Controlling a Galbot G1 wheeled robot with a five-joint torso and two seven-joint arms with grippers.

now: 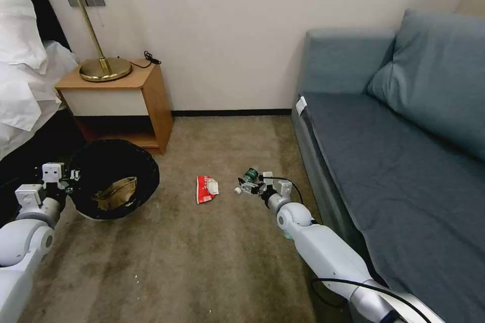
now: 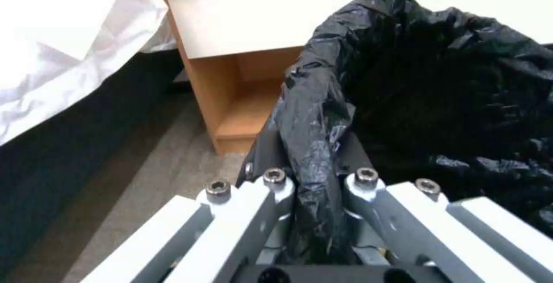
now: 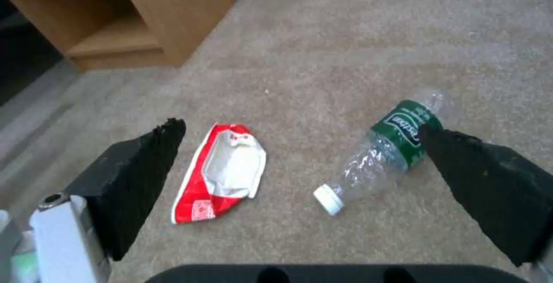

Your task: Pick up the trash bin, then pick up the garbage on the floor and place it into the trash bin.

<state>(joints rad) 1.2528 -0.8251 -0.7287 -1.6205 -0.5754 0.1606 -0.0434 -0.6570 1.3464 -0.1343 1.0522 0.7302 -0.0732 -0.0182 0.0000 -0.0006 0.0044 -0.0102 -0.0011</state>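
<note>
The left gripper (image 2: 314,188) pinched the bag-covered rim of the bin (image 1: 113,179), holding it tilted beside the nightstand (image 1: 118,98), with brown paper (image 1: 117,193) inside. The right gripper (image 3: 300,162) hung low over the carpet (image 1: 192,257), jaws spread wide, the bottle (image 3: 383,149) lying by one finger and the red wrapper (image 3: 222,173) nearer the other

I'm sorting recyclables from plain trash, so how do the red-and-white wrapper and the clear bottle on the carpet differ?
The red-and-white wrapper is flat, opaque and torn open, showing a white inside; the clear bottle is rounded, see-through, crumpled, and capped white. The wrapper bears red print, the bottle a green label. The bottle lies by one finger of the open right pincer; the wrapper lies nearer the other. Both lie on the floor, not yet picked up.
</note>
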